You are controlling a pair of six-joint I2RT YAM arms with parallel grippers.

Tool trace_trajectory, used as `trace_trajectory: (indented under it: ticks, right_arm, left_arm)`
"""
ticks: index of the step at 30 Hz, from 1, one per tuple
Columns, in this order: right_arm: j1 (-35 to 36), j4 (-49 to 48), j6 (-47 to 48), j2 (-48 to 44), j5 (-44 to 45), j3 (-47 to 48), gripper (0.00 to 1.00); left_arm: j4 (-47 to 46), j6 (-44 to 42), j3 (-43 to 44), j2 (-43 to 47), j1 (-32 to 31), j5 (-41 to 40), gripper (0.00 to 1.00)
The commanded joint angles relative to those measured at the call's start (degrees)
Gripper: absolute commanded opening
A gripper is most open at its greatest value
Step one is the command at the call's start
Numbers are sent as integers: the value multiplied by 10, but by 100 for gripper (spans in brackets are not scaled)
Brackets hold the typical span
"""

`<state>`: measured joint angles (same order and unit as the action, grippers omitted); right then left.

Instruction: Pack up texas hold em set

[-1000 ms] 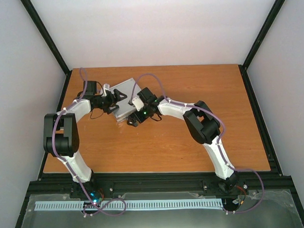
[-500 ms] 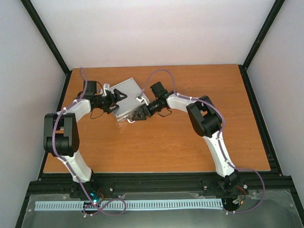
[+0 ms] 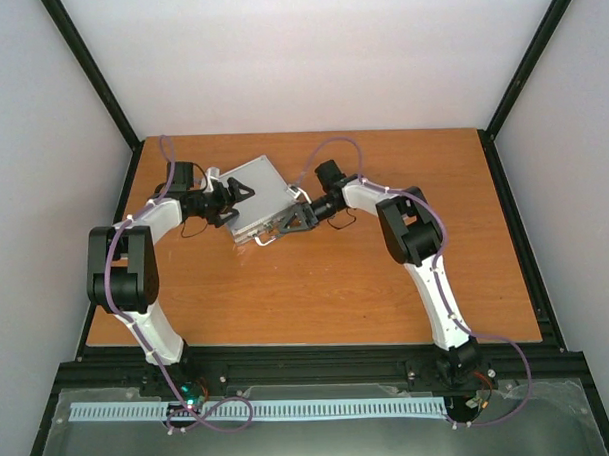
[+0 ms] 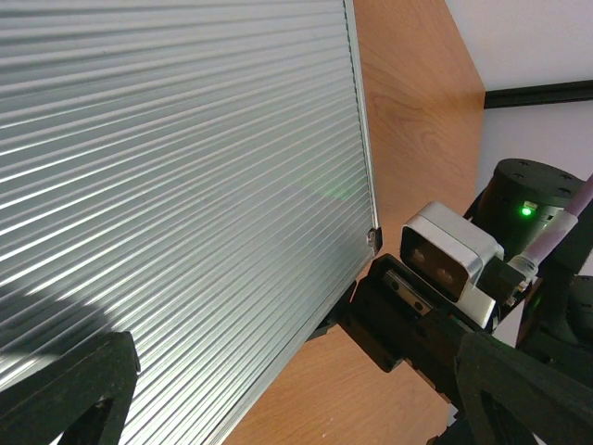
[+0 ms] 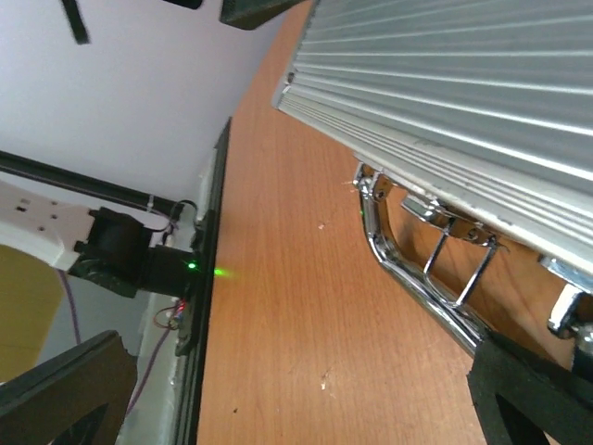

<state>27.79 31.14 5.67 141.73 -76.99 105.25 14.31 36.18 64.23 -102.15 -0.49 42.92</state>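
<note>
Toward back of table, slightly left of centre [image 3: 407, 284]: closed silver case [image 3: 258, 190] lying flat. Left gripper [image 3: 238, 197] spread over lid [image 4: 185, 185]; right gripper [image 3: 292, 222] spread beside chrome handle [image 5: 422, 278]. Advice: steady lid, press front edge down squarely.

Quick head count from us. We see one silver case [image 3: 265, 179] with a ribbed lid. It has one chrome handle [image 5: 422, 278], and we count two thin links [image 5: 435, 252] tying that handle to the case.

There are two arms, a left arm [image 3: 121, 264] and a right arm [image 3: 415, 239]. Each ends in a gripper, so that's two as well, the left gripper [image 3: 238, 195] and the right gripper [image 3: 292, 223], with two black fingers [image 4: 519, 389] apiece. We count two purple cables [image 3: 334, 144], one along each arm, and one wooden table [image 3: 386, 275] under the lot.

In the left wrist view we also spot one grey camera box [image 4: 451, 264] on the other wrist, with one green light [image 4: 526, 210] near it.
</note>
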Motion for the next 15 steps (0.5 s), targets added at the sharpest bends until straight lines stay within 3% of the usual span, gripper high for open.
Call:
trace_trajectory:
  ticks: [1, 15]
  right_arm:
    - [7, 6, -8, -41, 104, -4, 100]
    - [118, 35, -31, -37, 424, 60, 100]
  left_arm:
    - [67, -1, -23, -38, 3, -56, 97]
    - [83, -9, -19, -21, 3, -55, 97]
